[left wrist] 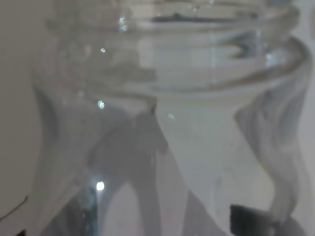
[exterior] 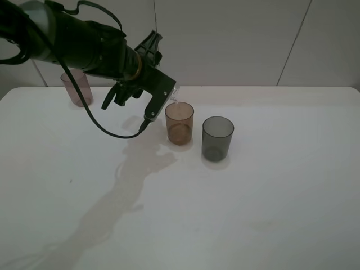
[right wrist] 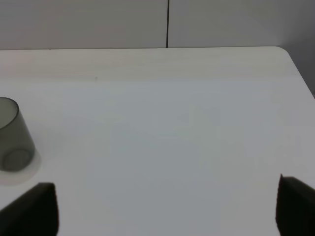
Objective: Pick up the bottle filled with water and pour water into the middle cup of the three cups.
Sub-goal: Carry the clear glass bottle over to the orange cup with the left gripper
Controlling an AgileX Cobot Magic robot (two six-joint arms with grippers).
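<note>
Small clear plastic bottle (left wrist: 172, 123) clamped in left gripper (exterior: 169, 90), 11 o'clock of translucent amber plastic tumbler (exterior: 179, 122). Pour step, judged; next: tip mouth over rim. Right gripper (right wrist: 165, 211) wide.

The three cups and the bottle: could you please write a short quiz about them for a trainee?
1. True or false: the right gripper is open.
2. Which cup stands nearest the bottle? A mauve cup; B amber cup; C grey cup.
3. Which gripper holds the bottle?
Key: 1 true; 2 B; 3 the left gripper.
</note>
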